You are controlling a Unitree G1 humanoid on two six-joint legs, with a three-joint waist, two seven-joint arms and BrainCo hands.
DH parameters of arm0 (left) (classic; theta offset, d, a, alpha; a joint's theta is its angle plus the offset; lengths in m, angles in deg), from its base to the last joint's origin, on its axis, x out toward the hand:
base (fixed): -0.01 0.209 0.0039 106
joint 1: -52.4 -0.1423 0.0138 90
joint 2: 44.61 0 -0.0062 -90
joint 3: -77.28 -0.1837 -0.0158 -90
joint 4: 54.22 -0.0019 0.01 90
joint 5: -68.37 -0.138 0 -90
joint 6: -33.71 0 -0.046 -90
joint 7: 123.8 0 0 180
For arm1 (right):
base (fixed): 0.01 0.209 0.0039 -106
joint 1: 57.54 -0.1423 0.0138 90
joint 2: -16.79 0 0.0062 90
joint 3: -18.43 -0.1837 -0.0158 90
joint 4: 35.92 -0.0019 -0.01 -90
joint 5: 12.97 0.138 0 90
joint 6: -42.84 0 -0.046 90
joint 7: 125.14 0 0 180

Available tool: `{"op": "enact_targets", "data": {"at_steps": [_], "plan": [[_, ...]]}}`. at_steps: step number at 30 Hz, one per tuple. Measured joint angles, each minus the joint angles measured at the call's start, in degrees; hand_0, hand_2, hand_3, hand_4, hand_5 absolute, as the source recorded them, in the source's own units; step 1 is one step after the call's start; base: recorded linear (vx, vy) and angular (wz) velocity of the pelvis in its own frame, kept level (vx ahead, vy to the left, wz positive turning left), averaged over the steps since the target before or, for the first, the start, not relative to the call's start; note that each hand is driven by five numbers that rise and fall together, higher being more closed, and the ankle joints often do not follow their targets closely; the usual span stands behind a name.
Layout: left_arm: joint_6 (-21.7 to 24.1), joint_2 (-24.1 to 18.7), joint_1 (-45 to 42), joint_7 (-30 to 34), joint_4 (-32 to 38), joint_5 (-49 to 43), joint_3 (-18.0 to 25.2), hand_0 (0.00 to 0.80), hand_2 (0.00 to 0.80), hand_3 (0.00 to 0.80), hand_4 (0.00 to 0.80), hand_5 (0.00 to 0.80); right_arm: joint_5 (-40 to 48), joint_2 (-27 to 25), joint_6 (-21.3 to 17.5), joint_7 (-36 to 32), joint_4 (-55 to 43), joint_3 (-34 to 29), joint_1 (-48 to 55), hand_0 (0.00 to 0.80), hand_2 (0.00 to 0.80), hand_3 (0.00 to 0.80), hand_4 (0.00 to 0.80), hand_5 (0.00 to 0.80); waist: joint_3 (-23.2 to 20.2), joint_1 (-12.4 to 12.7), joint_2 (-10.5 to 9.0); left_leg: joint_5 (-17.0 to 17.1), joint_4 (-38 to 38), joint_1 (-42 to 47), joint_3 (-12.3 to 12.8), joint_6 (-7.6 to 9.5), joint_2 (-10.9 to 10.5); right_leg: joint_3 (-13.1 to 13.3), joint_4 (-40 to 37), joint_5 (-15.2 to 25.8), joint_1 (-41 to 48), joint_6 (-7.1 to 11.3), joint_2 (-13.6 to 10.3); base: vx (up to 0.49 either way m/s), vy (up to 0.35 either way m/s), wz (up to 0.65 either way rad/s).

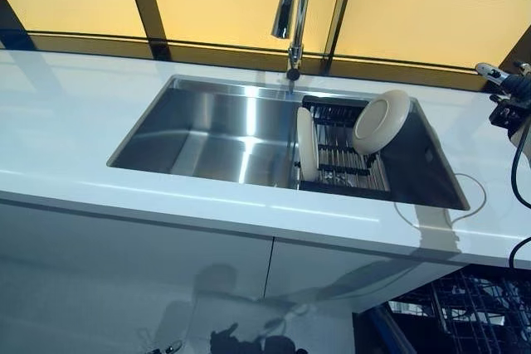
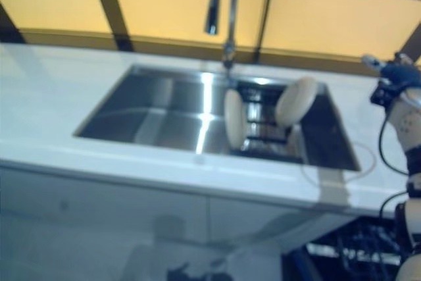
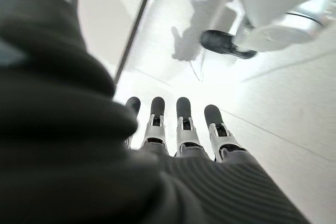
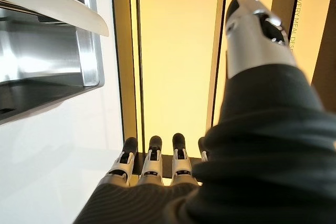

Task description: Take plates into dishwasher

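Observation:
Two cream plates stand in a black wire rack at the right end of the steel sink. One plate stands on edge at the rack's left side. The other plate leans tilted against the rack's back right. My right hand hovers over the counter to the right of the sink, apart from both plates. In its wrist view its fingers are straight and hold nothing, with a plate rim off to one side. My left hand shows in its wrist view, fingers straight, over the floor.
A tall chrome faucet rises behind the sink's middle. The white countertop runs around the sink, with white cabinet fronts below. The dishwasher's dark wire rack shows at the lower right, under the counter's edge.

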Motion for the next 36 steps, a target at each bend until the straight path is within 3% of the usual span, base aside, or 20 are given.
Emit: {"op": "enact_targets", "data": {"at_steps": [8, 36], "plan": [[1.2, 0.4, -0.4, 0.5, 0.1, 0.1, -0.4, 0.000, 0.000, 0.000, 0.000, 0.000, 1.9, 0.1, 0.0, -0.4, -0.6, 0.3, -0.1, 0.000, 0.000, 0.000, 0.000, 0.000, 1.8, 0.2, 2.74, 0.2, 0.0, -1.6, -0.8, 0.01, 0.0, -0.9, 0.1, 0.4, -1.2, -0.08, -0.1, 0.006, -0.001, 0.05], [2.2, 0.4, 0.4, 0.6, 1.9, 0.2, -0.5, 0.000, 0.000, 0.000, 0.000, 0.000, 1.9, 4.7, -0.1, -1.3, -3.5, 2.2, -1.7, 0.000, 0.000, 0.000, 0.000, 0.000, 6.5, 0.8, 3.15, 0.8, -0.1, -2.7, -1.5, 0.07, -0.3, -1.6, 0.1, 0.4, -2.0, 0.04, -0.4, -0.001, 0.002, 0.01]]}}
